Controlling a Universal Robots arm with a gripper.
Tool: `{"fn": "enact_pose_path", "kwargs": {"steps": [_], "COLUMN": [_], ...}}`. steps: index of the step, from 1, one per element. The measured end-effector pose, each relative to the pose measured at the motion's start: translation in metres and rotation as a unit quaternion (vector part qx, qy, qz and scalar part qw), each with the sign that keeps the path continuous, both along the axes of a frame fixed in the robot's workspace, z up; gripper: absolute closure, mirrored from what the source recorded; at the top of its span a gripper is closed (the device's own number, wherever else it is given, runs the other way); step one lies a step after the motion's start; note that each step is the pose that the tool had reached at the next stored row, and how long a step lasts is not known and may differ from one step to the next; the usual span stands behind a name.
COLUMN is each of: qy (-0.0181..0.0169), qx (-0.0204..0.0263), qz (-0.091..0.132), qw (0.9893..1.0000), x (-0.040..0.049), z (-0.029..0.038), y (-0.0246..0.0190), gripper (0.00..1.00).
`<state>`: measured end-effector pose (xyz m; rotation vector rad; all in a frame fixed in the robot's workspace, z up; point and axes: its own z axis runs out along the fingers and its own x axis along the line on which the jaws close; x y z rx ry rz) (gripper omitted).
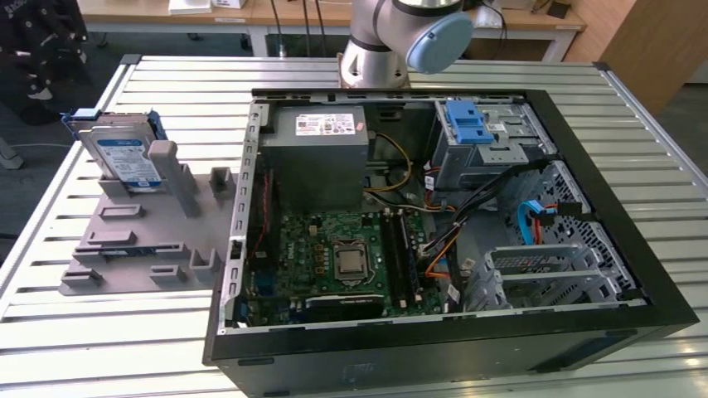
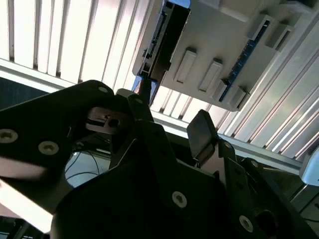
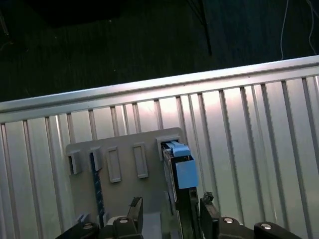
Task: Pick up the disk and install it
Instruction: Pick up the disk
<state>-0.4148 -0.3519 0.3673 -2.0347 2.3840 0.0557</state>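
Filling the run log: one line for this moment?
disk: upright in grey holder | hand: open, empty, near disk | installed: no

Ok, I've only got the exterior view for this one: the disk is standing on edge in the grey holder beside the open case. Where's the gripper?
Observer: In the first wrist view the gripper hangs right over the disk, with one fingertip lined up on each side of it.
Operator: Has it closed on the disk?
Observer: No. In the second wrist view the fingers are spread apart and look short of the disk's top edge, so nothing is gripped.
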Motion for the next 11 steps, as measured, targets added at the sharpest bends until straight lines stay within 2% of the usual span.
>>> {"fn": "enact_pose_path", "kwargs": {"steps": [1,2,5,7,11], "qy": [0.0,0.0,-0.0003,-0.0034,-0.0059], "qx": [0.0001,0.0001,0.0002,0.0,-0.0001], "qz": [0.01,0.018,0.039,0.04,0.04], "qw": [1.0,0.9998,0.9992,0.9992,0.9992], "x": [0.0,-0.0001,-0.0004,-0.0037,-0.0066], "z": [-0.0008,-0.0015,-0.0047,-0.0076,-0.0121], "y": [0.0,0.0,0.0002,0.0011,0.0093], "gripper": [0.47,0.41,0.41,0.41,0.41]}}
